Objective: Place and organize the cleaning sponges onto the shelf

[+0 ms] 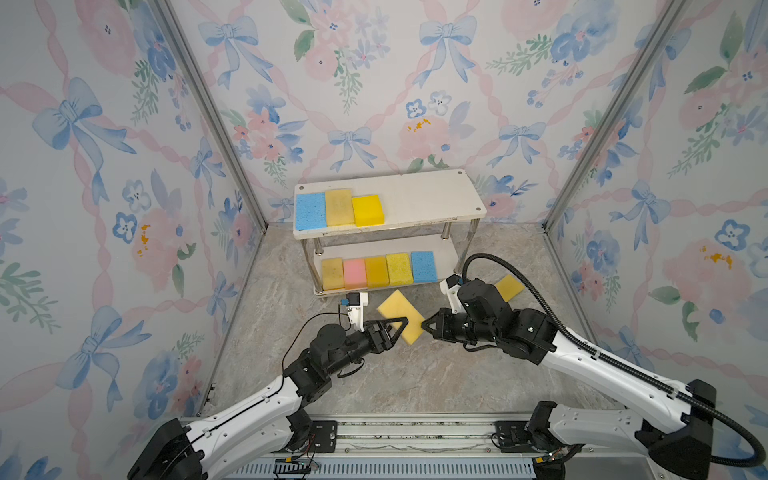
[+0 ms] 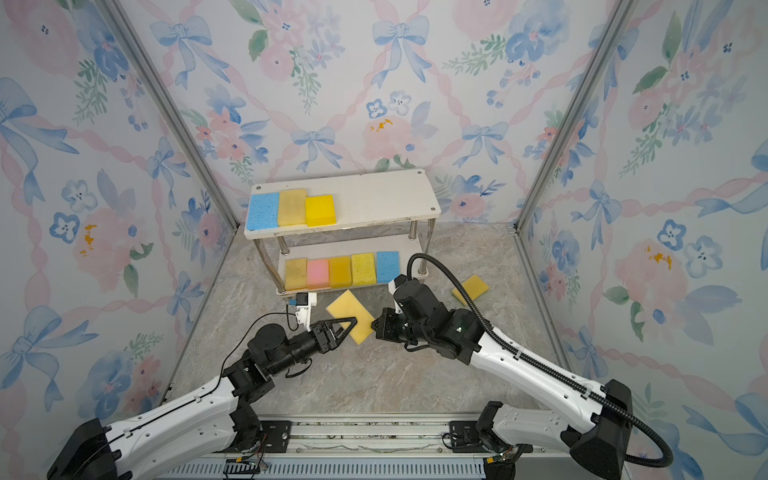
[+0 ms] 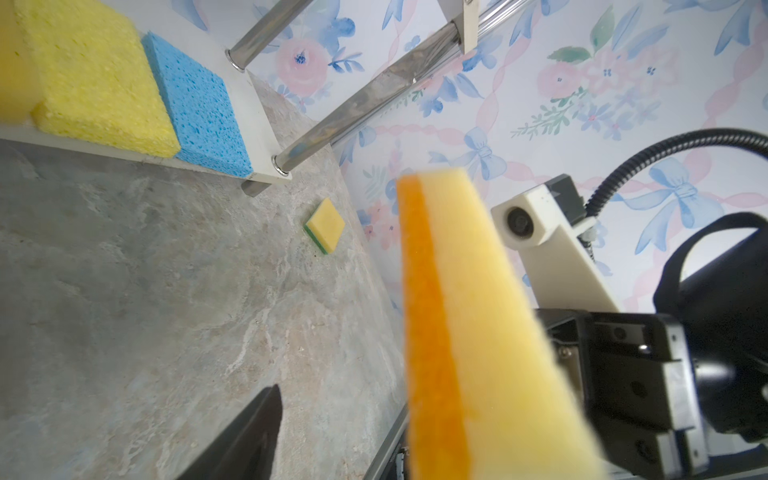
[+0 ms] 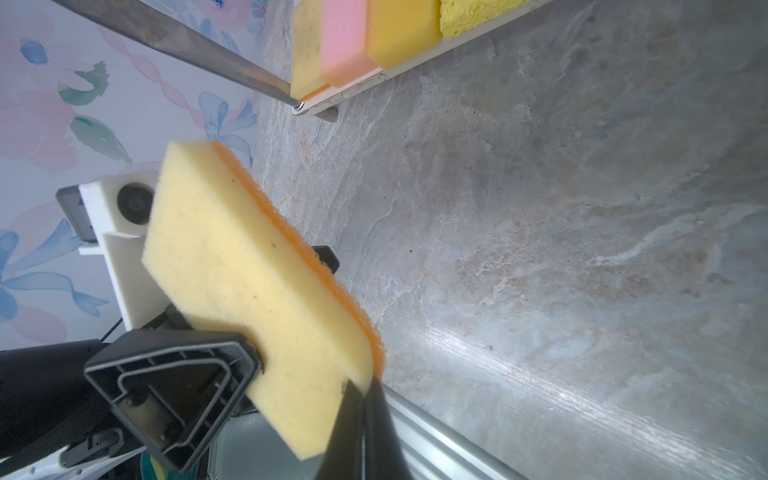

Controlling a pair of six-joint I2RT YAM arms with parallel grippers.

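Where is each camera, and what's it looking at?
Both top views: up high, looking down on the left arm, right arm and shelf.
Left wrist: on the left arm, facing the held sponge and lower shelf; one left hand finger shows.
Right wrist: on the right arm, facing the table; right hand pinches the sponge.
Shared: that sponge, in both wrist views.

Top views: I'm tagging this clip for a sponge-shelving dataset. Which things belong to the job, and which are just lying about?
Job: shelf; three sponges on its upper board; five sponges on its lower board; pale yellow sponge in mid-air; green-backed sponge on the floor.
Just there: floral walls; marbled floor; metal rail in front.
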